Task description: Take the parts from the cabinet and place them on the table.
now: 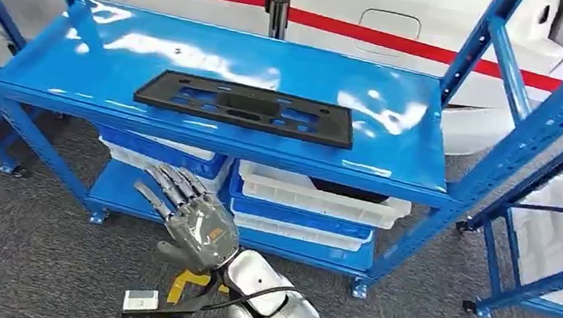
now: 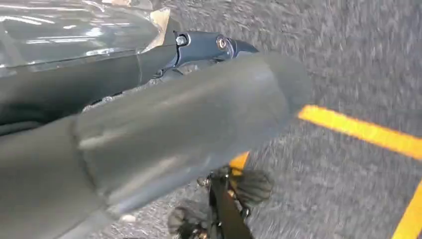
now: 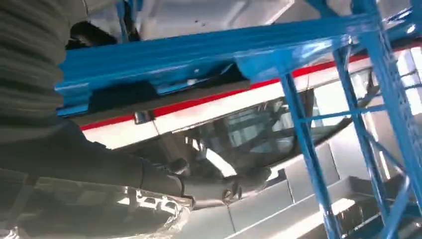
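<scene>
The black plate (image 1: 245, 108) lies flat on the blue shelf (image 1: 401, 101); it looks stiff and light, best gripped by a long edge; my right hand (image 1: 192, 217) hangs below, fingers spread, empty; my left hand (image 2: 149, 134) I cannot read.

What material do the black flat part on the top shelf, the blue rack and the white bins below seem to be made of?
Black flat part: probably moulded plastic, matt, with cut-out openings and no glare.
Blue rack: looks like painted sheet metal, glossy, with bright reflections and perforated uprights.
White bins: likely plastic, smooth, with thick rolled rims; this cannot be confirmed by look alone.
</scene>
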Tool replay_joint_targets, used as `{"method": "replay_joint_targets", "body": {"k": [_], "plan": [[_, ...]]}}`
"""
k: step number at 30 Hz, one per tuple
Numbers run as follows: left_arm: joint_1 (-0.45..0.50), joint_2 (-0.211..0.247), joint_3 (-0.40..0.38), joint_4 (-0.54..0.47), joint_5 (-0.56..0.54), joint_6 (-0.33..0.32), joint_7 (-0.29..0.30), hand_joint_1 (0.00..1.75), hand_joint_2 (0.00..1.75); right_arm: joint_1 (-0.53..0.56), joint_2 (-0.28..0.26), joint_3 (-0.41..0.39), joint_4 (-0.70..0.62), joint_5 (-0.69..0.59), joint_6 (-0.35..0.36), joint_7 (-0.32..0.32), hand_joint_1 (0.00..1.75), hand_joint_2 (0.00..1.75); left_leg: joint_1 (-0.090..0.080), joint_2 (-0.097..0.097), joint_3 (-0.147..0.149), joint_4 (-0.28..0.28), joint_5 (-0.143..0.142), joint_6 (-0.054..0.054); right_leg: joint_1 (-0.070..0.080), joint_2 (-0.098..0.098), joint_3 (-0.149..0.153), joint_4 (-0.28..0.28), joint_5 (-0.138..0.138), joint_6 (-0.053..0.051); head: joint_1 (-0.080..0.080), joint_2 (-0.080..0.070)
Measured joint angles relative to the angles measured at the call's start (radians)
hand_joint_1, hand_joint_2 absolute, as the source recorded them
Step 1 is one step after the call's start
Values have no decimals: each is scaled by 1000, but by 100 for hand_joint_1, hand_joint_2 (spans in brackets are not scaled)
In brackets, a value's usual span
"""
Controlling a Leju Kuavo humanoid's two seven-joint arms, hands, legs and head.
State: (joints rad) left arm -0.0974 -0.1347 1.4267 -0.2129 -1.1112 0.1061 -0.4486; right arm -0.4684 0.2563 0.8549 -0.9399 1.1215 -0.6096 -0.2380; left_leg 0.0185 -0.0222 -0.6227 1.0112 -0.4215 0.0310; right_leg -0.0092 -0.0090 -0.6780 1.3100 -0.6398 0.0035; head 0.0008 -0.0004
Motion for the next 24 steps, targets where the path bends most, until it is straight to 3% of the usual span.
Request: {"method": "replay_joint_targets", "body": {"k": [1, 2, 4, 5, 6, 7, 8, 9, 11, 16, 19, 24], "plan": [[2, 0, 0, 0, 0, 0, 0, 0, 0, 2, -2, 0, 3, -1, 0, 0, 0, 175, -1, -12, 0, 0, 0, 0, 0, 3, -19, 24, 1, 6, 0, 0], [3, 0, 0, 0, 0, 0, 0, 0, 0, 2, -2, 0, 6, -2, -1, 0, 0, 0, -2, -24, 1, 0, 0, 0, 0, 6, -11, -5, 23, 14, 0, 0], [3, 0, 0, 0, 0, 0, 1, 0, 0, 1, -2, 0, 7, -3, -7, 1, 0, 0, -2, -44, 3, 1, 0, -1, 0, 13, 59, -166, 99, 31, 0, 0], [3, 0, 0, 0, 0, 1, 1, 0, 0, 1, -2, -1, 8, -6, -16, 5, 0, 0, -2, -49, 4, 1, 0, -2, 0, 18, 97, -249, 131, 32, 0, 0], [4, 0, 0, 0, 0, 4, 2, 0, 0, 1, -1, -3, 10, -16, -28, 10, 0, 0, -10, -56, 2, 7, -2, -6, 1, 23, 106, -294, 145, 25, 2, 0], [7, 0, 0, 0, 0, 6, 2, 0, 0, 1, 1, -6, 12, -31, -33, 17, 0, 175, -9, -59, 1, 6, -5, -13, 0, 24, 105, -295, 152, 13, 1, 0], [9, 0, 0, 0, 0, 6, 2, 0, 0, 1, 4, -11, 16, -39, -33, 31, 0, 175, -10, -57, 0, 9, -9, -13, -2, 24, 115, -298, 155, 10, 0, 0], [11, 0, 0, 0, 0, 7, 2, 0, 0, 0, 7, -15, 19, -38, -34, 45, 0, 175, -7, -54, 0, 8, -6, -6, -1, 25, 113, -297, 157, 8, 1, 0], [11, 0, 0, 0, 0, 6, 3, 0, 0, 0, 10, -22, 26, -11, -48, 77, 0, 175, -5, -50, 2, 7, -6, -6, 3, 27, 113, -297, 159, 4, 0, 0], [10, -2, -1, 0, 0, 6, 4, 0, 0, 12, 13, -82, 22, 223, -76, 200, 0, 175, -2, -46, 7, 2, -6, -7, 8, 31, 114, -296, 160, 0, 0, 0], [10, -1, -1, 0, -2, 0, 10, 0, 0, 25, 10, -151, -6, 349, -77, 282, 0, 175, 0, -45, 8, 1, -6, -20, 10, 32, 114, -296, 159, -2, 0, 0], [10, -2, -2, 0, -2, -1, 11, 0, 0, 37, -1, -206, -39, 384, -77, 306, 0, 175, 0, -44, 7, 0, -7, -25, 10, 33, 114, -296, 159, -2, 1, 0]]}}
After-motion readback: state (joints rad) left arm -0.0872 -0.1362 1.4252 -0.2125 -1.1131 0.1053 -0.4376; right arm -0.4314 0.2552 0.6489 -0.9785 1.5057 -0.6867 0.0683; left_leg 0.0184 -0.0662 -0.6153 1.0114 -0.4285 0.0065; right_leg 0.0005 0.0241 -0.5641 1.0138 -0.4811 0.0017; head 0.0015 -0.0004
